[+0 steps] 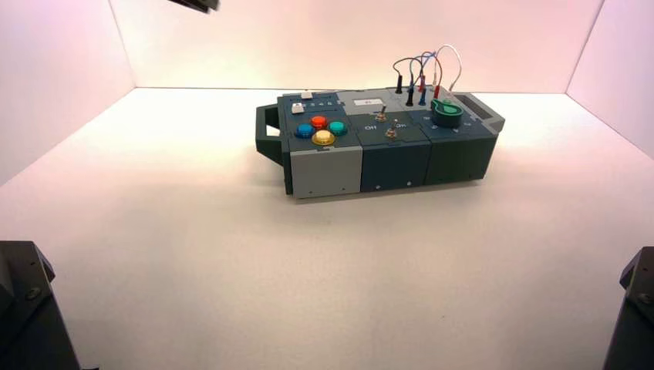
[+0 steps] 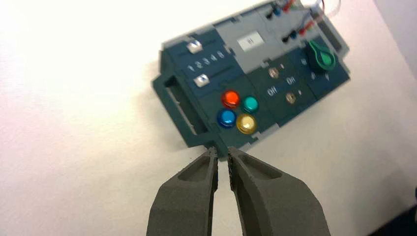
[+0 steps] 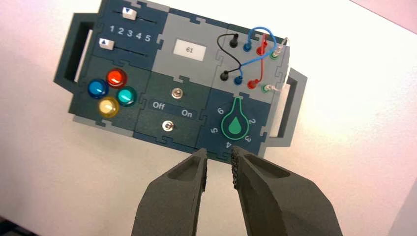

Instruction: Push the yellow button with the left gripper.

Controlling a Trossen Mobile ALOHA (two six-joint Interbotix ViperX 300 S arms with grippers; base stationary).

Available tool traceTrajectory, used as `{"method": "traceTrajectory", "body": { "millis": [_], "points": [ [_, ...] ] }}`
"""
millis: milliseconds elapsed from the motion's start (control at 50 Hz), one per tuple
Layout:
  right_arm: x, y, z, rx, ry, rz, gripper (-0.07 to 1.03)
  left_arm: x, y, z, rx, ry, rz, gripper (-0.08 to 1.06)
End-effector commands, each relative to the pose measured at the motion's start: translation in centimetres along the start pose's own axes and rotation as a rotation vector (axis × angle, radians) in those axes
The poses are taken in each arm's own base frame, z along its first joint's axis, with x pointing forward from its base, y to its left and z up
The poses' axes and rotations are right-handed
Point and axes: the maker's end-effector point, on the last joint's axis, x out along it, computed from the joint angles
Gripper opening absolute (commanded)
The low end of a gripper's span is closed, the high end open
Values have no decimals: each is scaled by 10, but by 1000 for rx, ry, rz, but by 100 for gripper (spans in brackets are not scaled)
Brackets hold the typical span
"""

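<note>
The yellow button (image 1: pixel 323 138) sits at the front of a cluster of four round buttons on the left end of the box (image 1: pixel 324 169). It also shows in the left wrist view (image 2: pixel 246 124) and the right wrist view (image 3: pixel 108 107). My left gripper (image 2: pixel 222 152) hangs well above and short of the box's near left corner, its fingers almost together and empty. My right gripper (image 3: pixel 219 155) hovers off the box's front edge near the green knob (image 3: pixel 235 125), its fingers a little apart and empty. Only a sliver of one gripper shows in the high view.
The red-orange button (image 1: pixel 318 122), blue button (image 1: pixel 305 130) and teal button (image 1: pixel 338 127) crowd round the yellow one. Two toggle switches (image 3: pixel 175 92) stand mid-box, and looped wires (image 1: pixel 424 69) rise at the back right. Arm bases sit at the bottom left corner (image 1: pixel 27 308) and the bottom right corner (image 1: pixel 636 308).
</note>
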Motion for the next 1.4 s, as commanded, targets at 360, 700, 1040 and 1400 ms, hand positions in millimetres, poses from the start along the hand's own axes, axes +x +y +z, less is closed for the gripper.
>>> {"method": "traceTrajectory", "body": {
  "millis": [360,700,1040,1400],
  "points": [
    [-23,2,13,36,-77,13,29,55,-27,15,108,118,-39,7],
    [-31,2,12,48,-100,14,29,93,-40,15,172,201,-58,-1],
    [-37,1,12,65,-116,14,29,119,-52,4,192,281,-75,-3],
    [-47,1,12,73,-141,14,29,142,-49,-6,198,336,-69,-3]
  ]
}}
